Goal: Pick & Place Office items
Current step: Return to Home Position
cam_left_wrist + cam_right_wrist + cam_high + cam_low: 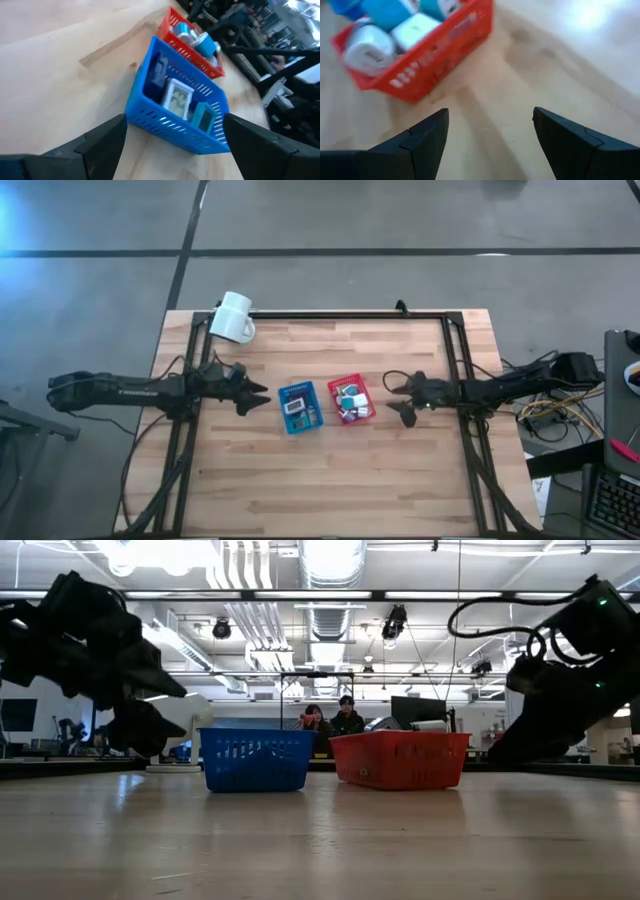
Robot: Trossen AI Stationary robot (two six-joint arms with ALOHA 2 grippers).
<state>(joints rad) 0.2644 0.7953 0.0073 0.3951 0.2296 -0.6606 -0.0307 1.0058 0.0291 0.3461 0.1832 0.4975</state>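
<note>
A butcher-block wooden counter (300,490) seen from above, framed by black rails; two dark robot arms reach in from either side toward two small slotted plastic bins side by side at the middle, apart from each other.

The left tool (255,398) hangs just beside the blue rectangular bin (283,412), its two fingers spread wide with nothing between them; the right tool (398,402) sits near the red rectangular bin (349,379), only partly open and empty.

The office items are all inside the bins, and none shows on the bare wood; the blue bin holds flat pieces stood on edge, among them a pale rectangular piece (176,100) and a teal rectangular piece (202,116); the red bin holds rounded white pieces (417,29) and a bright blue piece (387,12), heaped close to the rim.

A large white ceramic mug (233,318) stands at the counter's far left corner, right at the edge.

The sorting looks complete, so the likely trouble lies in pulling the arms away; the left tool is the closer worry, since a spread finger swinging sideways rather than drawing straight back could catch the blue bin's wall and slide or tip it, as such a light bin would give easily; the red bin's heaped load could spill if nudged; a wide sweep of the left arm could also clip the mug and push it off the edge.
</note>
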